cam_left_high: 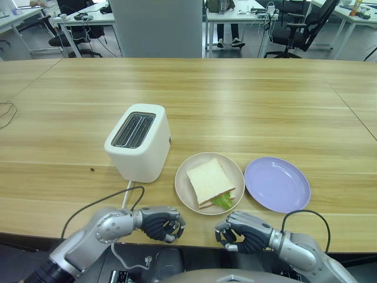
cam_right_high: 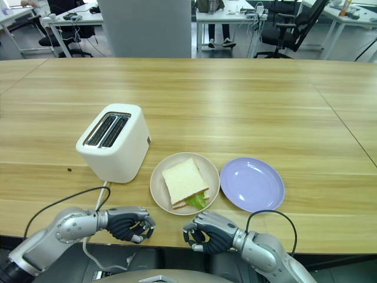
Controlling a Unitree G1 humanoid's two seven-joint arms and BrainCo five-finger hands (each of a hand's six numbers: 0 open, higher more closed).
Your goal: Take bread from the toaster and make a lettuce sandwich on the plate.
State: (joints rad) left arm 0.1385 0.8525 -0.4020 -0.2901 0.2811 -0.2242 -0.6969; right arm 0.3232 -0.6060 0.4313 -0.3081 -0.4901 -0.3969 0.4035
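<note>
White bread makes up the sandwich [cam_left_high: 210, 181], which lies finished on the beige plate [cam_left_high: 231, 168] just in front of me, one slice on top of another, with a leaf of lettuce [cam_left_high: 222, 201] poking out at the near right corner. To my eye the task looks done.

My left hand [cam_left_high: 158, 222] and my right hand [cam_left_high: 242, 232] hang at the near edge of the table, either side of that plate, both with fingers curled in and holding nothing.

The risk I see is a careless lift. My right hand is close to the plate's near rim, and a knock there could slide the top slice off or drag the lettuce out. The toaster's cable [cam_left_high: 125, 191] runs past my left hand, so a snag could tug the toaster [cam_left_high: 138, 144], which stands just left of the plate with both slots empty.

A purple plate [cam_left_high: 277, 184] sits bare beside the beige one, on its right.

The wooden table [cam_left_high: 235, 100] is wide and pale, made of joined panels. Behind it are office desks and black chairs.
</note>
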